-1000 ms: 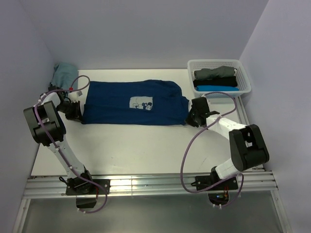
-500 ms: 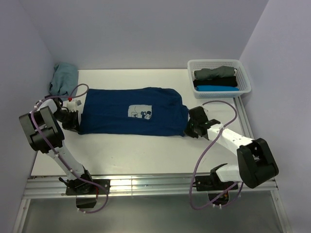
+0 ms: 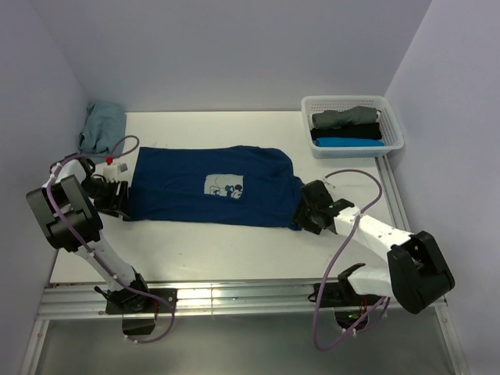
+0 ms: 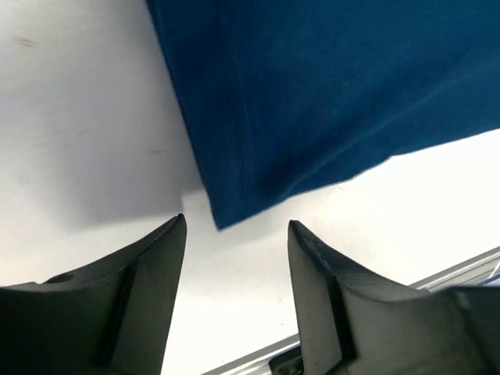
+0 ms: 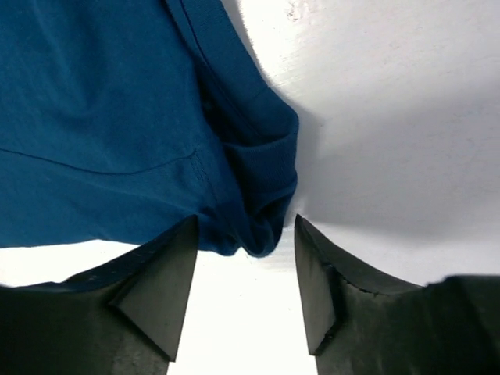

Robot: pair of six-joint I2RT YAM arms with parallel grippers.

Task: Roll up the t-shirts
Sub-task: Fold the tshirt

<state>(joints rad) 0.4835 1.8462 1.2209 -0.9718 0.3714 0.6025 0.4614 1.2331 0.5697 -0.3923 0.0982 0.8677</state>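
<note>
A dark navy t-shirt (image 3: 211, 187) with a pale printed patch lies flat across the middle of the white table (image 3: 234, 242), folded into a long band. My left gripper (image 3: 119, 199) stands open at the shirt's left end; in the left wrist view the cloth's corner (image 4: 226, 211) lies just ahead of the spread fingers (image 4: 148, 266), untouched. My right gripper (image 3: 305, 209) is open at the shirt's bunched right end, and in the right wrist view that bunched corner (image 5: 262, 226) rests on the table just beyond the fingertips (image 5: 246, 234), not gripped.
A white basket (image 3: 394, 129) at the back right holds rolled grey, black and bright blue shirts. A dusty teal shirt (image 3: 101, 125) lies crumpled in the back left corner. Purple cables loop over both arms. The aluminium rail (image 3: 234, 297) runs along the near edge.
Both grippers dragged the shirt toward the near edge, then opened and let go of its ends. The cloth now rests lower on the table.
</note>
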